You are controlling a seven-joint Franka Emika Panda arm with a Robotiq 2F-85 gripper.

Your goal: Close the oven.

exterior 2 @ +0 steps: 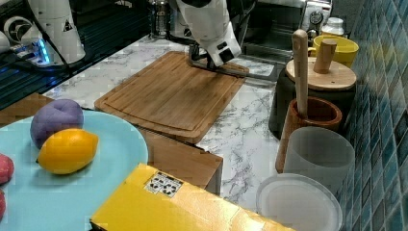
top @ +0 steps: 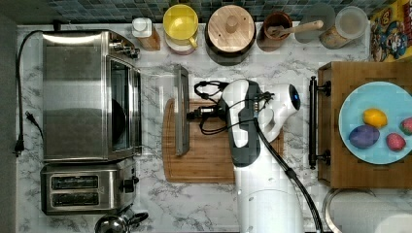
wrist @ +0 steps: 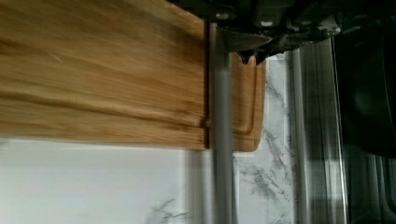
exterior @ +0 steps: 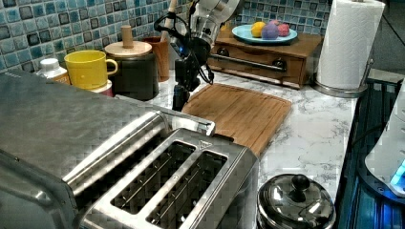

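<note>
On the counter (top: 291, 53), at the top view's left, your oven (top: 82, 94) stands open, its door handle (top: 181, 110) out over the cutting board (top: 204, 162). Your pincer (top: 193, 115) meets that handle; grip unclear. Nearly all the closing remains.

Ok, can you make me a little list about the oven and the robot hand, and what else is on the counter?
oven: big steel box at the top view's left
oven door: open, hanging down over the cutting board, handle bar at its outer edge
hand: right at the door's handle bar
cutting board: wooden, partly under the door
toaster: two slots, beside the oven
plate: blue, holding a lemon and other fruit
task status: door not yet closed
</note>
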